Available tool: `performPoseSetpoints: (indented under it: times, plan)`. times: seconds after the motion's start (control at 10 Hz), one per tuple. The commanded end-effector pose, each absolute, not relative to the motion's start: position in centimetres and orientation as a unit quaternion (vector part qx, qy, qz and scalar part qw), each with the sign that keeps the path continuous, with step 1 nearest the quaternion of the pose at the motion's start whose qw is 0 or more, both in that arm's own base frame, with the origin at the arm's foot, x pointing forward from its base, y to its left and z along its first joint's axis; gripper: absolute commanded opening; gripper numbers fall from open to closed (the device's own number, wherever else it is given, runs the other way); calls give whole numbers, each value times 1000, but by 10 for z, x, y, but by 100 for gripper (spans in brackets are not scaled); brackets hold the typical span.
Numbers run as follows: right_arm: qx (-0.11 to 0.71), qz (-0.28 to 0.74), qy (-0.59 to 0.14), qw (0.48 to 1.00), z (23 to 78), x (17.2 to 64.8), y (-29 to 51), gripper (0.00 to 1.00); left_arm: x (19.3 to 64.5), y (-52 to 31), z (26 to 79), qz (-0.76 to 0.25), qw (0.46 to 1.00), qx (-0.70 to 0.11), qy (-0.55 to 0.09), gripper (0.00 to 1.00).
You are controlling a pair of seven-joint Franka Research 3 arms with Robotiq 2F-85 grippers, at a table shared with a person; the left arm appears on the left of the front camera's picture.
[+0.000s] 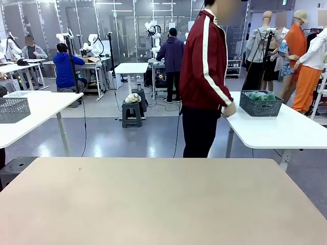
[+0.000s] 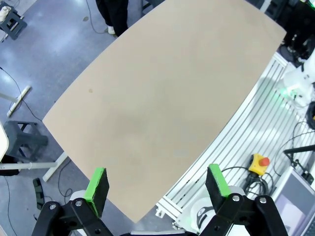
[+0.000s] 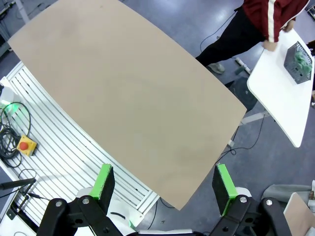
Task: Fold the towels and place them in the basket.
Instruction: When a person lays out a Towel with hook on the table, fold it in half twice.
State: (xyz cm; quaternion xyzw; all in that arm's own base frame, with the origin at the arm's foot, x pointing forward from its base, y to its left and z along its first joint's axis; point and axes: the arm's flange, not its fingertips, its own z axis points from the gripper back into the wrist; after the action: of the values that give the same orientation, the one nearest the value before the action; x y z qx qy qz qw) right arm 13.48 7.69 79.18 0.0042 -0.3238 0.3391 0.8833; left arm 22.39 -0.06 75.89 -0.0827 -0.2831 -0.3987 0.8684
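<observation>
Our left gripper hangs high above the table with its black fingers and green pads spread wide, nothing between them. Our right gripper hangs the same way, its green pads far apart and holding nothing. Below both lies the broad beige rectangular tabletop, which we see from the left wrist and from the right wrist. On our side of it runs a white ribbed base plate, and on that sits a small yellow box with a red button, near coiled black cables. Beyond the table's far edge stands a person in a dark red jacket with a white sleeve stripe, turned towards a white rounded side table off the far right corner. The person's hand rests at that table's edge. Just beside the hand, on the white table, stands the dark grey rectangular basket with perforated mesh sides, which the right wrist view also shows. In it lies bunched pale green-blue cloth; we cannot tell whether it is folded. Far to the left, on another white table, stands a second grey mesh basket.
</observation>
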Motion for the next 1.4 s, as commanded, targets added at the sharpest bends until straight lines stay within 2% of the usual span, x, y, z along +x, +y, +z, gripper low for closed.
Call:
performPoseSetpoints:
  times: [0.0,1.3]
  plan:
    - [3,339,-326,882,792,133,76,100,224,-2,759,-402,867,-85,-282,100]
    - [3,339,-326,882,792,133,76,100,223,-1,764,-397,866,-87,-291,100]
